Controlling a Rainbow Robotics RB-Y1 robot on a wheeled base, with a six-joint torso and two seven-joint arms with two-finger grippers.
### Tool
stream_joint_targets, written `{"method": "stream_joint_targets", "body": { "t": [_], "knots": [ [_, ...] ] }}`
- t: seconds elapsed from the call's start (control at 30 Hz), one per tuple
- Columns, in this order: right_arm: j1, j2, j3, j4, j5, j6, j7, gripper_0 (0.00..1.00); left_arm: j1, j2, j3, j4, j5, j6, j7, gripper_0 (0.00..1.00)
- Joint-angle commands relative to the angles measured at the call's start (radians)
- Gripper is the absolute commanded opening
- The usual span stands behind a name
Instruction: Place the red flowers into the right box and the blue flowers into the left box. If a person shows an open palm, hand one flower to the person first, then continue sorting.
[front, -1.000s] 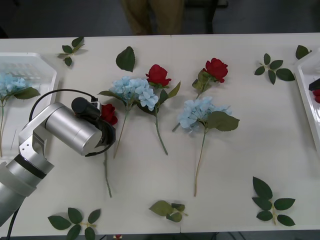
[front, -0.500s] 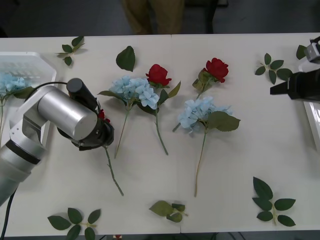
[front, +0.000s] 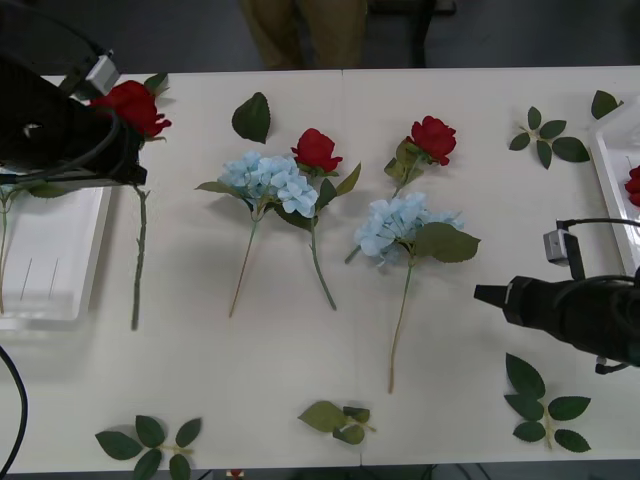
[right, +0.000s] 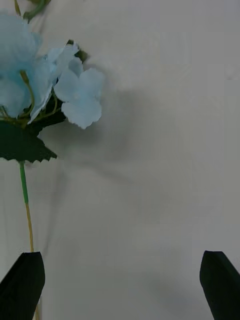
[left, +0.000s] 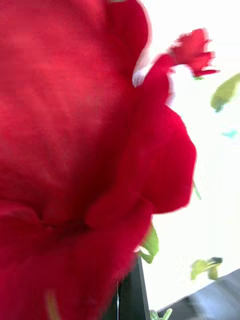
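One red rose (front: 130, 105) hangs lifted over the table by the left box (front: 55, 305), pinched tight in the left gripper (front: 95, 140), likely to go to the right box (front: 612, 190). The right gripper (front: 492, 294) waits with jaws wide and empty near a blue flower (right: 47, 85), likely to take the held rose next

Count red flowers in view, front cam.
4: one held by the left tool just below its head, two mid-table, one in the right box; others may be hidden.
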Motion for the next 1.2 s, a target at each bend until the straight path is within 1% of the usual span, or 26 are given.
{"method": "stream_joint_targets", "body": {
  "t": [0.03,0.1,0.13,0.17,0.2,0.27,0.3,0.33,0.43,0.5,0.53,0.6,0.63,0.67,0.7,0.8,0.87,1.0,1.2],
  "knots": [
    [-0.049,0.010,0.020,-0.031,0.020,-0.017,-0.011,0.90,0.016,-0.011,0.019,-0.056,0.124,-0.218,-0.232,0.00],
    [-0.064,0.007,0.003,-0.029,0.005,-0.011,-0.008,0.90,0.044,-0.020,-0.019,-0.053,0.196,-0.416,-0.391,0.00],
    [-0.066,0.007,-0.009,-0.031,-0.008,-0.005,-0.003,0.90,0.049,-0.020,-0.035,-0.052,0.213,-0.470,-0.432,0.00],
    [-0.067,0.006,-0.037,-0.031,-0.035,0.012,0.007,0.90,0.058,-0.020,-0.073,-0.044,0.250,-0.573,-0.509,0.00],
    [-0.067,0.007,-0.064,-0.031,-0.061,0.029,0.030,0.90,0.062,-0.020,-0.105,-0.039,0.277,-0.648,-0.551,0.00],
    [-0.070,0.009,-0.156,-0.026,-0.158,0.119,0.107,0.90,0.073,-0.020,-0.208,-0.032,0.342,-0.829,-0.617,0.00],
    [-0.073,0.010,-0.181,-0.021,-0.189,0.148,0.130,0.90,0.076,-0.020,-0.236,-0.032,0.353,-0.875,-0.627,0.00],
    [-0.084,0.015,-0.233,-0.006,-0.250,0.210,0.181,0.90,0.081,-0.020,-0.286,-0.033,0.369,-0.967,-0.658,0.00],
    [-0.138,0.046,-0.336,0.081,-0.414,0.383,0.305,0.90,0.081,-0.020,-0.406,-0.032,0.380,-1.147,-0.716,0.00],
    [-0.208,0.078,-0.403,0.201,-0.529,0.546,0.403,0.90,0.076,-0.034,-0.501,-0.029,0.373,-1.260,-0.742,0.00],
    [-0.230,0.087,-0.419,0.235,-0.551,0.586,0.431,0.90,0.072,-0.037,-0.524,-0.026,0.369,-1.286,-0.744,0.00],
    [-0.302,0.115,-0.452,0.364,-0.627,0.714,0.518,0.90,0.047,-0.052,-0.610,-0.019,0.362,-1.349,-0.745,0.00],
    [-0.326,0.125,-0.455,0.410,-0.657,0.747,0.564,0.90,0.035,-0.060,-0.640,-0.012,0.360,-1.363,-0.745,0.00],
    [-0.342,0.132,-0.457,0.436,-0.673,0.764,0.595,0.90,0.027,-0.064,-0.657,-0.006,0.360,-1.372,-0.745,0.00],
    [-0.375,0.155,-0.455,0.500,-0.709,0.796,0.667,0.90,0.006,-0.080,-0.697,0.010,0.360,-1.397,-0.745,0.00],
    [-0.418,0.210,-0.452,0.569,-0.735,0.810,0.819,0.90,-0.027,-0.110,-0.756,0.039,0.363,-1.433,-0.745,0.00],
    [-0.426,0.251,-0.448,0.585,-0.749,0.796,0.911,0.90,-0.048,-0.138,-0.791,0.060,0.360,-1.461,-0.747,0.00],
    [-0.426,0.296,-0.436,0.586,-0.772,0.783,1.023,0.90,-0.065,-0.179,-0.814,0.083,0.359,-1.476,-0.748,0.00],
    [-0.391,0.279,-0.436,0.586,-0.782,0.823,1.215,0.90,-0.063,-0.196,-0.828,0.091,0.351,-1.475,-0.750,0.00]
  ]
}}
